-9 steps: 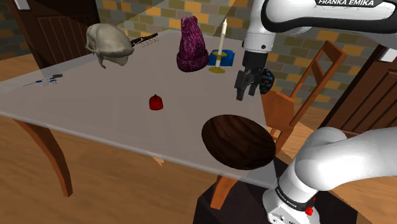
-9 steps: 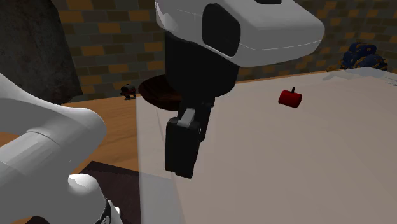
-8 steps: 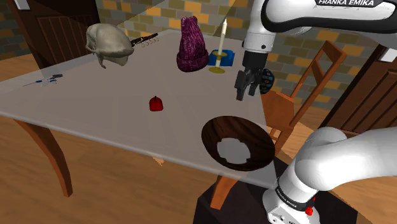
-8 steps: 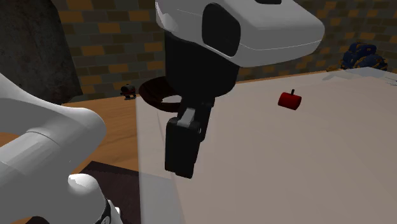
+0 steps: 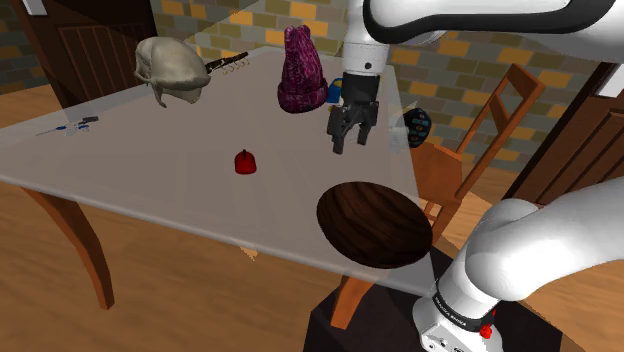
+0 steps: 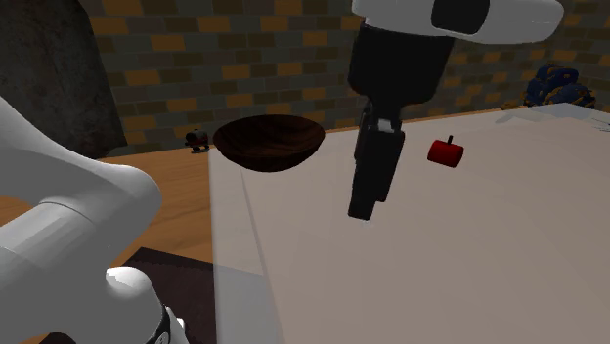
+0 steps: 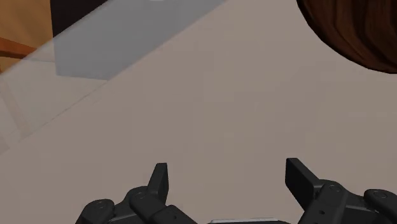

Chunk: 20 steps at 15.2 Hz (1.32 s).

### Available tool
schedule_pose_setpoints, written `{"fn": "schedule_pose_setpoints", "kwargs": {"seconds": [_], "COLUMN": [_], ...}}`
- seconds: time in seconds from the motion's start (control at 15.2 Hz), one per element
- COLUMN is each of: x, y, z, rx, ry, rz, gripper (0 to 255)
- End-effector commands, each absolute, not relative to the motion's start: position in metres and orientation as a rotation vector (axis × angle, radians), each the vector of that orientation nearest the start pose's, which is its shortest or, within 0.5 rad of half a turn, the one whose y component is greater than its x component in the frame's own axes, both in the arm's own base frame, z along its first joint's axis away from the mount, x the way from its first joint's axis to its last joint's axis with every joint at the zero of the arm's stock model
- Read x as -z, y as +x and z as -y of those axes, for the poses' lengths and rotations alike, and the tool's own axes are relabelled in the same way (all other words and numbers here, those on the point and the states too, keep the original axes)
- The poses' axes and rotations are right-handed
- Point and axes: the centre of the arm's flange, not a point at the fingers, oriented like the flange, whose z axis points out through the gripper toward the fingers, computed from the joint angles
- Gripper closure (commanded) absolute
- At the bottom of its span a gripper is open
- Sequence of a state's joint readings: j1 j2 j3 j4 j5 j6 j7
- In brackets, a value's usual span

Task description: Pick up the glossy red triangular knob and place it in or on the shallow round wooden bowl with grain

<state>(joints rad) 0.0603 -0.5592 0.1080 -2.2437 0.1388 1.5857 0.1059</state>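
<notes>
gripper (image 5: pixel 349 144) open, empty, above surface (image 5: pixel 150 150) | red knob (image 5: pixel 245 161) on surface, well apart from gripper and wooden bowl (image 5: pixel 375 222) | likely light, rigid, slippery gloss | pinch body low, 2 opposite sides

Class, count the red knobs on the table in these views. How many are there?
1. The knob lies on the table, at the shoulder view's left of the bowl and apart from it. The arm hides some table, so another could be hidden.
</notes>
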Motion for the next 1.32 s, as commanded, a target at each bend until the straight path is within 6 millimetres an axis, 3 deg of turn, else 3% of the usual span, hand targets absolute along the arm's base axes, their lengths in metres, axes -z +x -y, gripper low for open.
{"fn": "schedule_pose_setpoints", "kwargs": {"seconds": [0.0, 1.06, 1.25], "x": [-0.568, -0.573, -0.563], "y": [0.377, 0.499, 0.504], "z": [-0.109, -0.294, -0.302], "rx": [-0.165, -0.127, -0.125], "ry": [-3.082, -3.191, -3.196], "rz": [0.048, 0.02, 0.019], "gripper": [0, 0, 0]}}
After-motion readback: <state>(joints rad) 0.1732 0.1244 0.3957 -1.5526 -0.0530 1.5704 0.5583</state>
